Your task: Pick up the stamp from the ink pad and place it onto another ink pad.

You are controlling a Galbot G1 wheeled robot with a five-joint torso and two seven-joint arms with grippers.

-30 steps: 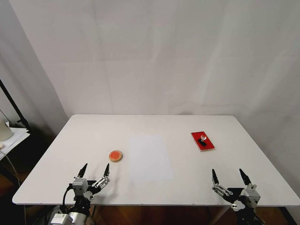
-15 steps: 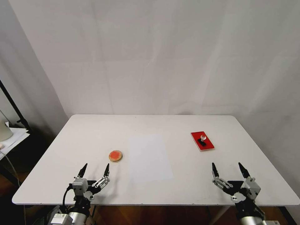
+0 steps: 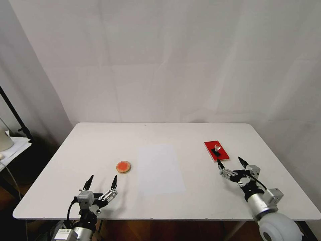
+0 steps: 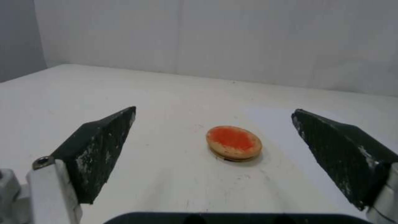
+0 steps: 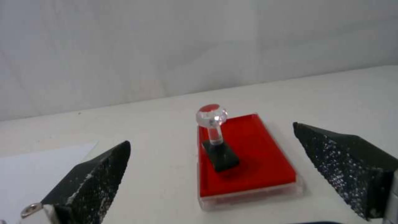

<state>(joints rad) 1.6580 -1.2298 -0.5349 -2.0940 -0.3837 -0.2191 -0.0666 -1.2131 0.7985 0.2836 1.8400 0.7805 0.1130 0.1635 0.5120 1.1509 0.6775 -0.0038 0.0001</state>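
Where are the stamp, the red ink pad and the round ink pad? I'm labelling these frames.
stamp (image 5: 212,116): right wrist view, clear ball knob.
red ink pad (image 5: 265,161): right wrist view, bare red surface.
round ink pad (image 4: 230,139): left wrist view, orange-red centre.

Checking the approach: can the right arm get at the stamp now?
Probably yes: the open right end effector sits just short of the stamp standing on the red ink pad, with nothing between.

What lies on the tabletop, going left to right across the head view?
Left end effector → round ink pad → white paper sheet → red ink pad carrying the stamp → right end effector.
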